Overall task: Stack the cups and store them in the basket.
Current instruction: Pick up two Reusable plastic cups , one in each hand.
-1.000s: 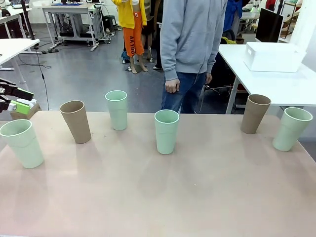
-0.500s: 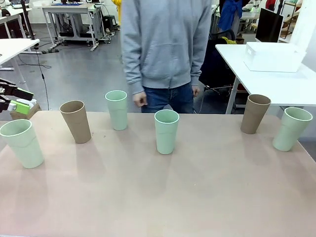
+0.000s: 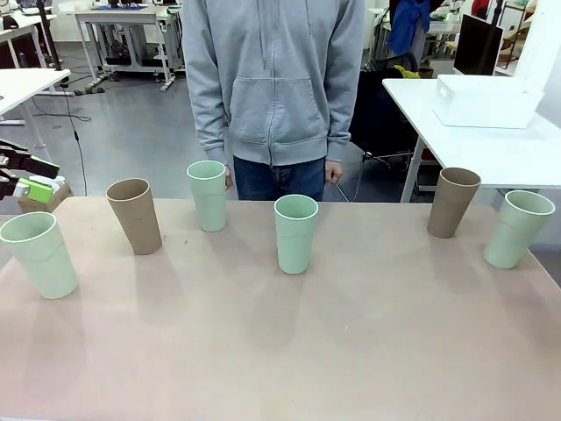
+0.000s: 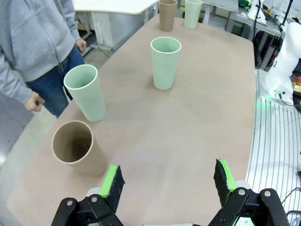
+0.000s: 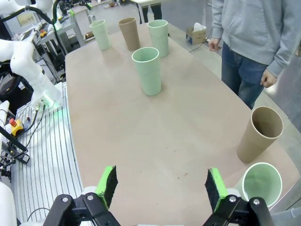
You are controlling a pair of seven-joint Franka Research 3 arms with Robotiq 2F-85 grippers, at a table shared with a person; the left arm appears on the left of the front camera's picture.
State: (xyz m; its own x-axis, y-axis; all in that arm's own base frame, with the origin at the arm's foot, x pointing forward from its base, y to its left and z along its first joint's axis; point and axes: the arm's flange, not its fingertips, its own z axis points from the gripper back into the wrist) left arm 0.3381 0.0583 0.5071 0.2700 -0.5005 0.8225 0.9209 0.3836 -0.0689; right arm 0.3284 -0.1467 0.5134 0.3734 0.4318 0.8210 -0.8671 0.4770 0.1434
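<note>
Left gripper (image 4: pixel 167 181) and right gripper (image 5: pixel 160 186) hang over the pinkish-brown tabletop (image 3: pixel 280 351), green-padded fingers spread wide, holding nothing. Four tall pale mint matte cups (image 3: pixel 296 233) and two tan-brown cups (image 3: pixel 134 216) stand upright, well apart, in a loose row. None has shifted. The person in a grey hoodie (image 3: pixel 273 79) has stepped leftward to mid-table. The white rectangular plastic basket (image 3: pixel 485 101) sits on a white side table (image 3: pixel 517 153), far right.
</note>
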